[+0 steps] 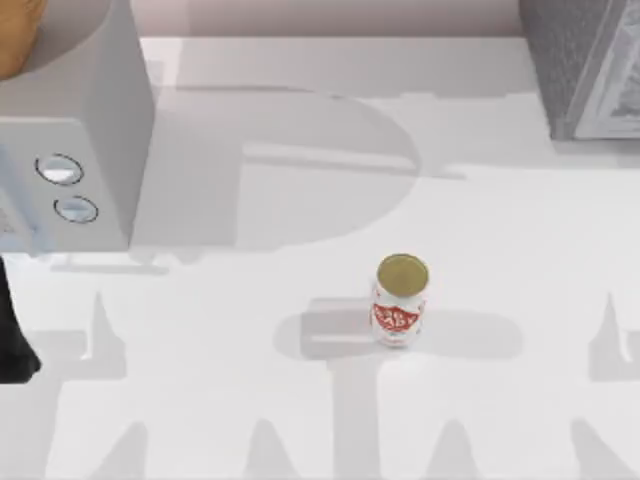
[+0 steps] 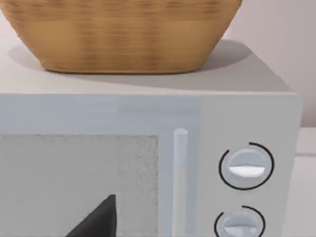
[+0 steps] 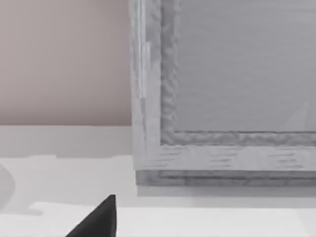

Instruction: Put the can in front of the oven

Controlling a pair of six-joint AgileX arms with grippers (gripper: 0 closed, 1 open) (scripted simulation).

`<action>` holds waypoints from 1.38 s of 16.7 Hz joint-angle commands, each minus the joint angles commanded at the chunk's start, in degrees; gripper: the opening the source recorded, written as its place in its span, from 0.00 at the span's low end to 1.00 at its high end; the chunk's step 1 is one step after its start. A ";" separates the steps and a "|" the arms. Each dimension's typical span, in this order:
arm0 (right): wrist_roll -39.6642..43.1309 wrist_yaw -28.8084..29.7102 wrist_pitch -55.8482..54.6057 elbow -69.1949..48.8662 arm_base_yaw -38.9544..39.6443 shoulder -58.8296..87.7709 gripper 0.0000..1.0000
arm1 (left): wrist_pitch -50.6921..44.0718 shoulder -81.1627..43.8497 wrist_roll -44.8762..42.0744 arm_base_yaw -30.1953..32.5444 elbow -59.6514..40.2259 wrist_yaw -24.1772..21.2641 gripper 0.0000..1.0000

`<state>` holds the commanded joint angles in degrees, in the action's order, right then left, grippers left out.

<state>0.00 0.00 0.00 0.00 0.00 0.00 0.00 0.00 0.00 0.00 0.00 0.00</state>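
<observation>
The can (image 1: 400, 300) stands upright on the white table, a little right of the middle, white with a red label and a dull gold top. The oven (image 1: 70, 130) is the large light grey box at the far left, with two round silvery-blue knobs (image 1: 66, 188) on its face. In the left wrist view the oven's face (image 2: 148, 168) is close ahead, and a dark part of my left gripper (image 2: 98, 222) shows low in the picture. My left arm (image 1: 12, 340) sits at the table's left edge, below the oven. A dark part of my right gripper (image 3: 98, 222) shows near the speckled box.
A woven basket (image 2: 123, 34) rests on top of the oven. A darker speckled grey box (image 1: 590, 60) with a white panel stands at the back right. Open white table lies between the can and the oven's front.
</observation>
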 joint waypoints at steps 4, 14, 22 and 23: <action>0.00 0.00 0.00 0.00 0.00 0.00 1.00 | -1.01 -1.66 -0.01 0.61 -1.54 0.00 1.00; 0.00 0.00 0.00 0.00 0.00 0.00 1.00 | -23.71 -38.86 0.02 14.22 -36.17 -0.03 1.00; 0.00 0.00 0.00 0.00 0.00 0.00 1.00 | -51.76 -84.44 0.57 30.62 -79.41 -0.19 1.00; 0.00 0.00 0.00 0.00 0.00 0.00 1.00 | -55.21 -90.02 0.67 32.61 -84.77 -0.20 1.00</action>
<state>0.00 0.00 0.00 0.00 0.00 0.00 -55.21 -90.02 0.67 32.61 -84.77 -0.20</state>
